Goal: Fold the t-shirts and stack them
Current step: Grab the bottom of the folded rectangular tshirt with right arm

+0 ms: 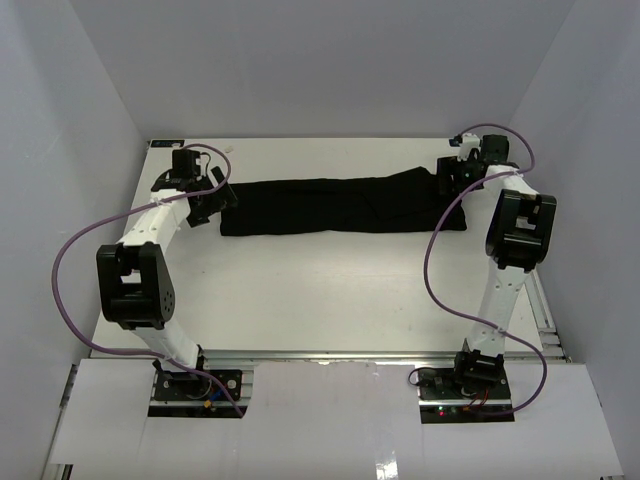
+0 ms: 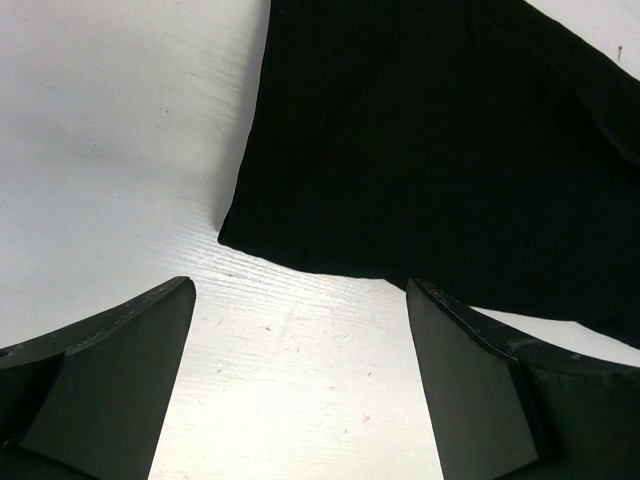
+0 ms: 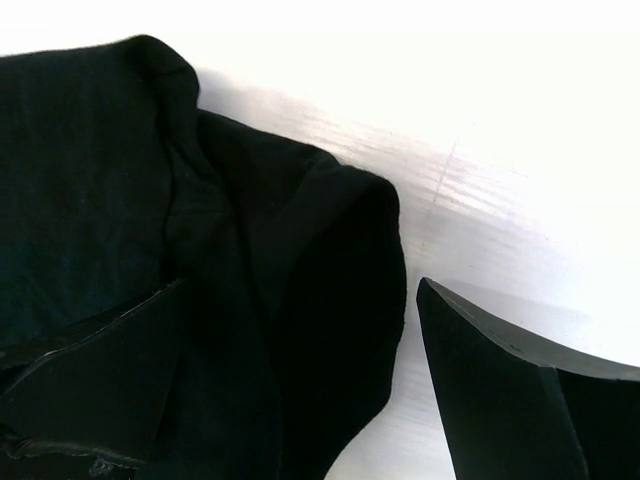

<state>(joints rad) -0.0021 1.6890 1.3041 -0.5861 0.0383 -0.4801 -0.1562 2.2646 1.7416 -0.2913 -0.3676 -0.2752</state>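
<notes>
Across the far part of the table, we see the black t-shirt lying in a long strip. At its ends, our left gripper and right gripper gape wide, holding nothing.

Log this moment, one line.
t-shirt: long strip, flat | left end effector: open, at its left end | right end effector: open, over its right end

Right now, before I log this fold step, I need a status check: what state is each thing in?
t-shirt: folded into a long narrow band, lying flat.
left end effector: open, empty, at the shirt's left end.
right end effector: open, empty, straddling the shirt's right end.
</notes>
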